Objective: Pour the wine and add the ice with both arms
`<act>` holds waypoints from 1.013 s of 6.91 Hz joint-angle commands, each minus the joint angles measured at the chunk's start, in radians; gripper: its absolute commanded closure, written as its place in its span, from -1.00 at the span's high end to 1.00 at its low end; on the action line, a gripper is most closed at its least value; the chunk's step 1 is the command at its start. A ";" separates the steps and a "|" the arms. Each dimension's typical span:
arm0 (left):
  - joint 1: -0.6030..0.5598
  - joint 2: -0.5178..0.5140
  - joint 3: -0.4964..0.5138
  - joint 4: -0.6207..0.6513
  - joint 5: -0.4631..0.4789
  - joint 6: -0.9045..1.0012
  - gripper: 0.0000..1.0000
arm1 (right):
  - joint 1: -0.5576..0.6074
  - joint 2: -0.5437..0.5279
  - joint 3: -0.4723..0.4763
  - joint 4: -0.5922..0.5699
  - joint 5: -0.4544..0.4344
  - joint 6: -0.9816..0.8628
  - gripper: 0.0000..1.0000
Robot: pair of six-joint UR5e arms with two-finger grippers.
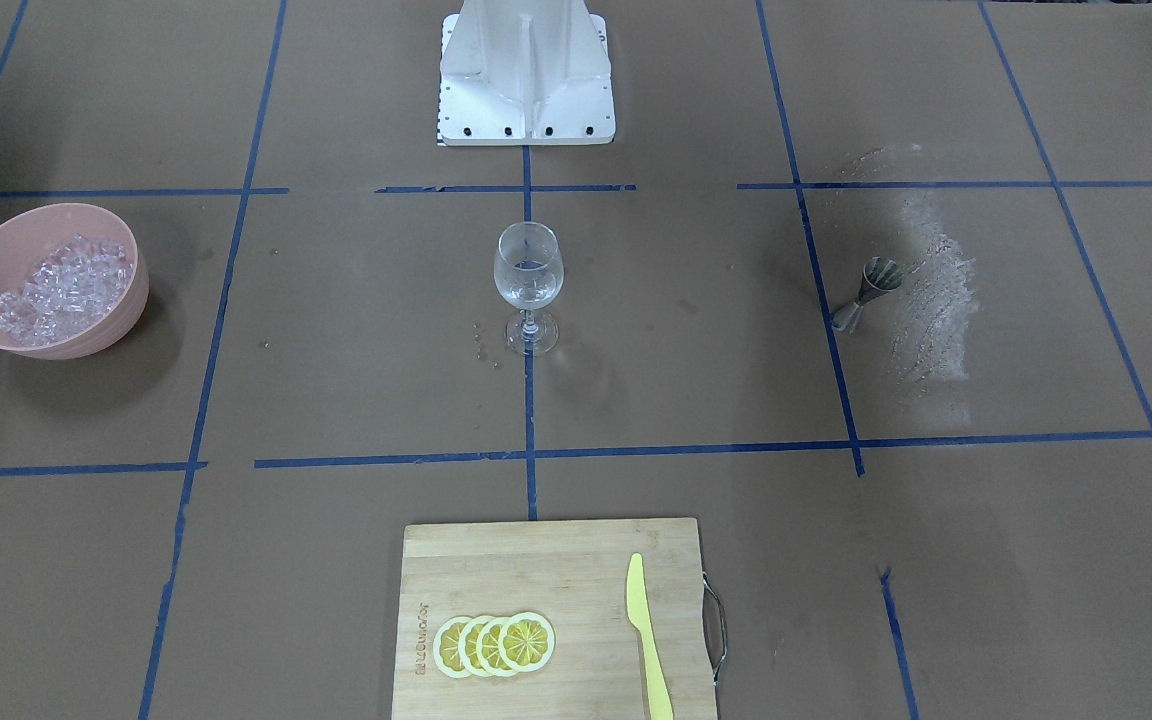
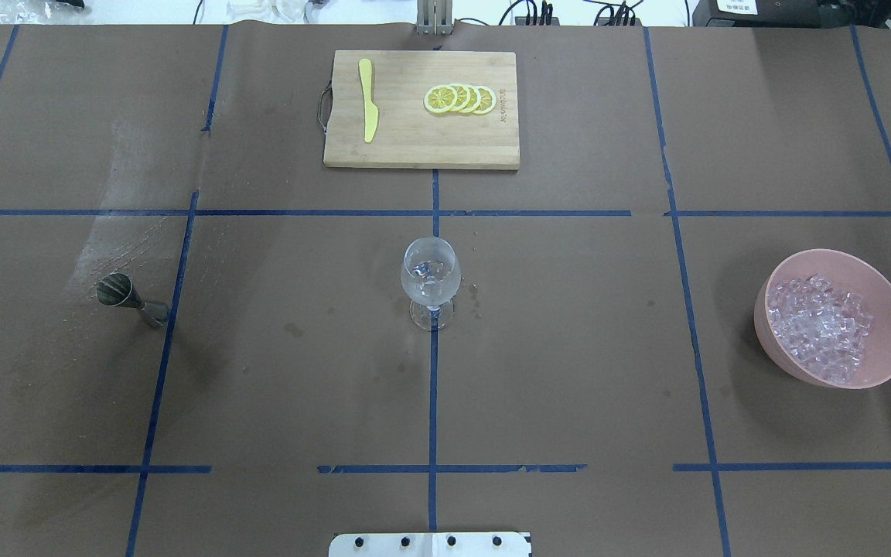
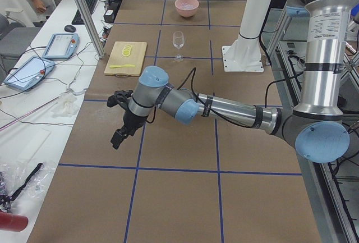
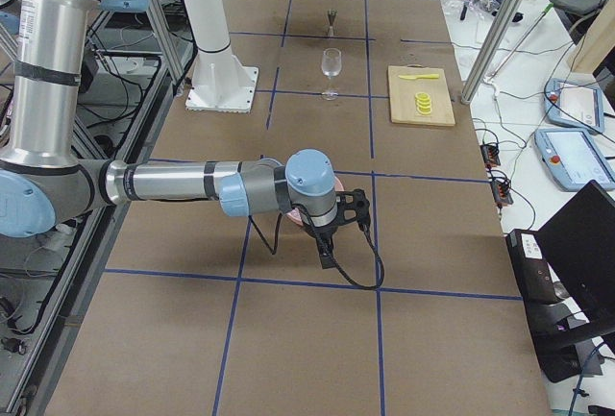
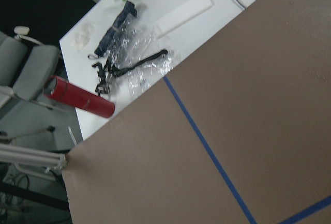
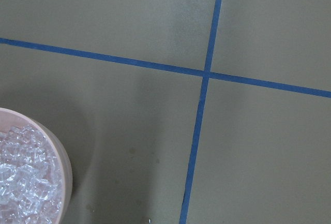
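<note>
Left pincer (image 3: 117, 138), right pincer (image 4: 326, 255): empty; whether open or closed cannot be told.
Ice (image 6: 23, 182) near right pincer; glass (image 1: 528, 268) well apart from both.

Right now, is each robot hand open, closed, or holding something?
Left hand: holding nothing; open or closed cannot be told, seen only from the side.
Right hand: holding nothing; open or closed cannot be told, same reason.

You see wine (image 1: 528, 292): shallow clear pool in upright glass (image 1: 528, 245), centre. Ice (image 1: 61, 290): cube heap in pink bowl (image 1: 139, 295). Left arm (image 3: 224, 108), right arm (image 4: 183, 183): outstretched well above the table.
</note>
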 commanded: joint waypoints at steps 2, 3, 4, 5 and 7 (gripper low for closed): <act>-0.017 0.057 0.039 0.353 -0.213 0.009 1.00 | -0.003 0.001 0.034 0.001 0.047 0.005 1.00; -0.026 0.126 0.021 0.353 -0.330 0.005 1.00 | -0.005 0.001 0.055 0.004 0.045 0.004 1.00; -0.057 0.166 0.004 0.347 -0.413 0.006 1.00 | -0.030 -0.001 0.069 0.051 0.042 0.013 1.00; -0.066 0.168 -0.022 0.347 -0.408 0.003 1.00 | -0.101 0.001 0.098 0.097 0.035 0.075 1.00; -0.068 0.148 -0.019 0.345 -0.410 0.001 1.00 | -0.282 0.037 0.233 0.103 -0.014 0.323 1.00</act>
